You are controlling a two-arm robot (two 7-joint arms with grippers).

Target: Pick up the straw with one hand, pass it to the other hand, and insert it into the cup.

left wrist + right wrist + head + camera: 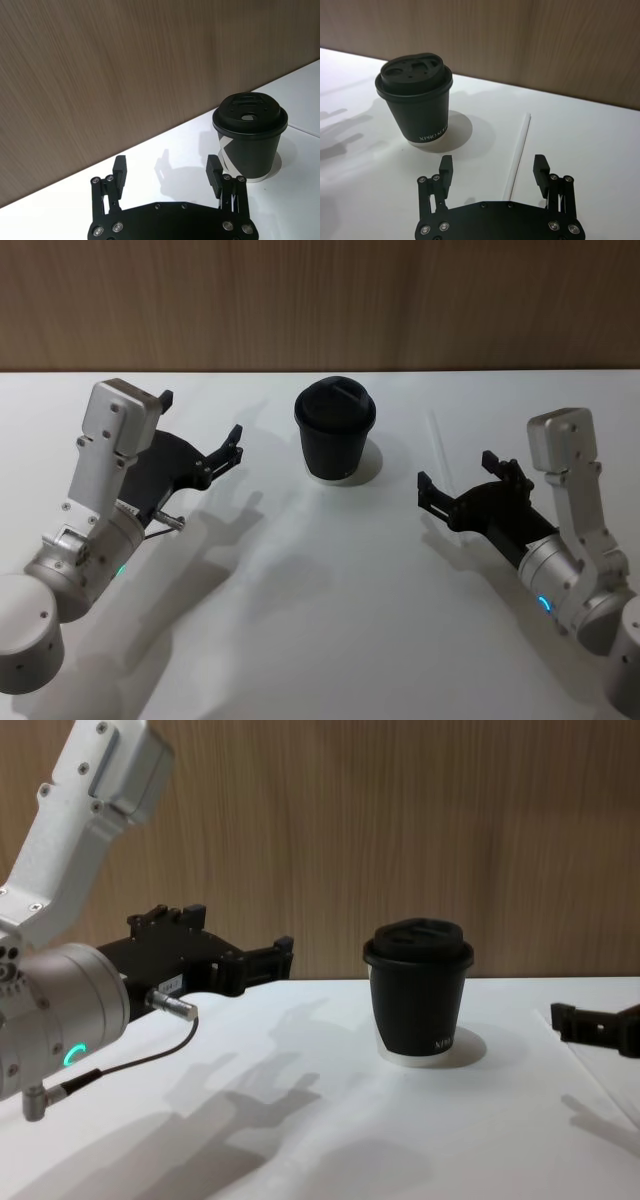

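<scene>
Both arms (105, 455) are silver-grey, with boxy links and bulky cylindrical wrists (560, 575), each carrying a glowing green-blue ring (72, 1054). The left gripper (166, 165) and right gripper (493, 162) are flat black plates with two blocky fingers (119, 167) and small silver screws (116, 227). A thin dark cable (130, 1063) with silver plugs loops beside the left wrist, at 8 o'clock in the chest view.

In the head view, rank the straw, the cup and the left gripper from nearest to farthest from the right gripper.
1. Straw, on the table just ahead of the right gripper.
2. Cup, mid-table, to its left.
3. Left gripper, far across on the left side.
</scene>
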